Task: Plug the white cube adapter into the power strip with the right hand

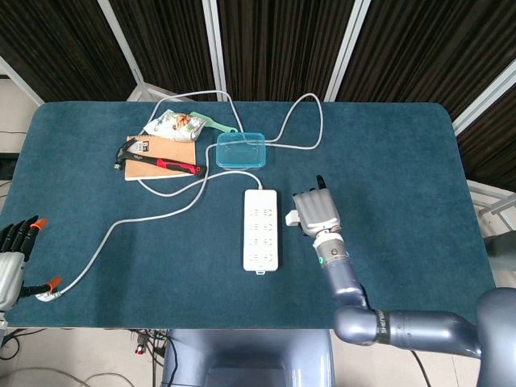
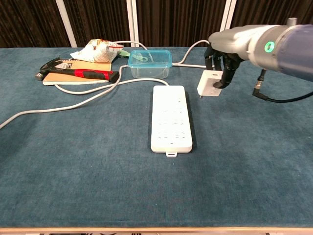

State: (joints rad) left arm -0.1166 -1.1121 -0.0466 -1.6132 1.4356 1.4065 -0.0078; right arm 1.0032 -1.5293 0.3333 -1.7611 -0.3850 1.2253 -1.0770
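The white power strip (image 1: 261, 228) (image 2: 170, 117) lies lengthwise at the table's middle, sockets up, its cable running to the back. My right hand (image 1: 317, 214) (image 2: 222, 61) hangs above the cloth just right of the strip's far half and holds the white cube adapter (image 1: 291, 216) (image 2: 210, 83), lifted off the table, prongs pointing down and to the left. A small gap separates the adapter from the strip. My left hand (image 1: 13, 251) rests at the left table edge with fingers spread, holding nothing.
A blue plastic box (image 1: 241, 149) (image 2: 149, 62) stands just behind the strip. A hammer (image 1: 161, 164) lies on a brown board (image 2: 76, 78) at the back left beside a snack bag (image 1: 175, 124). A white cable (image 1: 129, 222) crosses the left half.
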